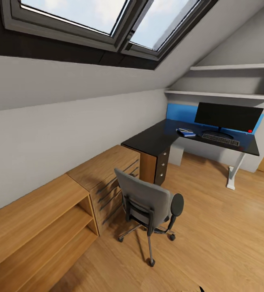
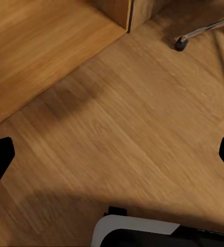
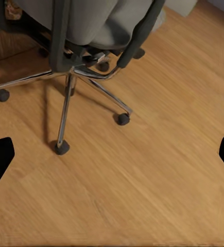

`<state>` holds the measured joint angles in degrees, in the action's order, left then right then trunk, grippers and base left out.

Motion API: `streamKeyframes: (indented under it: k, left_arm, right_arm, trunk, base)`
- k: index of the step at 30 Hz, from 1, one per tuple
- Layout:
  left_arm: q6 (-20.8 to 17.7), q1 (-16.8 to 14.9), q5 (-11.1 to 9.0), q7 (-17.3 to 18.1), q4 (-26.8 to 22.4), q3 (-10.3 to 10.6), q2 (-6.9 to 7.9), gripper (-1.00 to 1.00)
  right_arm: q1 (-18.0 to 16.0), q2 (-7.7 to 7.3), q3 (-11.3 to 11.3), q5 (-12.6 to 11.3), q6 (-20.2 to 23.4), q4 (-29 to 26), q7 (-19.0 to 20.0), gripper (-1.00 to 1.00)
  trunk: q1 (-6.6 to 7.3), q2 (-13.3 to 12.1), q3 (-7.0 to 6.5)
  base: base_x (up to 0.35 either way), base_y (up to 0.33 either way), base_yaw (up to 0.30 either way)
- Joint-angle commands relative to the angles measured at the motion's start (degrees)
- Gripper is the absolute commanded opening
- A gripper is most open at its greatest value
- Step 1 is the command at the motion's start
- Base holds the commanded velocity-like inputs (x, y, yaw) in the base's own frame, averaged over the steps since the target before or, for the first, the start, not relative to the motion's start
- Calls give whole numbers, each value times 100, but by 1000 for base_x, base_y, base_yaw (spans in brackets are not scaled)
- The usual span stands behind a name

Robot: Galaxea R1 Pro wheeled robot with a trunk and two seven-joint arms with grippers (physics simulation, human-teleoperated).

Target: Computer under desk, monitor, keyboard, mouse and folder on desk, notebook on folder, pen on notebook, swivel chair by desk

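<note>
Both grippers, left [image 2: 112, 157] and right [image 3: 112, 157], have their fingers spread wide apart, holding nothing, over bare floor [image 1: 229, 239]. One chair [image 1: 148, 205] stands on the floor near the wooden chest [image 1: 107, 170], apart from the one black desk [image 1: 156, 140]. On the desk: one monitor [image 1: 228, 115], one keyboard [image 1: 221, 140] before it, one folder [image 1: 186, 132] to its left.

Swivel chair [image 1: 150, 207] stands on the floor [image 1: 213, 243] before the desk [image 1: 156, 140]. On the desk, keyboard [image 1: 220, 140] lies before the monitor [image 1: 228, 115], folder [image 1: 186, 132] to its left.
</note>
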<state>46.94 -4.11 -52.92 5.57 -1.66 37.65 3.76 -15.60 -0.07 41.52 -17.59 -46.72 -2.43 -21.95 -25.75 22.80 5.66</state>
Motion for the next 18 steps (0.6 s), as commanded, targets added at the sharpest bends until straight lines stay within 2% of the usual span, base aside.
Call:
streamKeyframes:
  k: [1,18]
  left_arm:
    - [8,-2,-61,58,-1,8,1,100]
    - [15,-2,-61,58,-1,5,1,100]
  right_arm:
    - [-4,-1,49,-25,-3,-3,-34,100]
    - [-4,3,49,-16,-4,-3,-34,100]
  trunk:
    - [-3,12,12]
    - [-3,12,12]
  base:
    - [0,0,-281]
    - [6,12,-283]
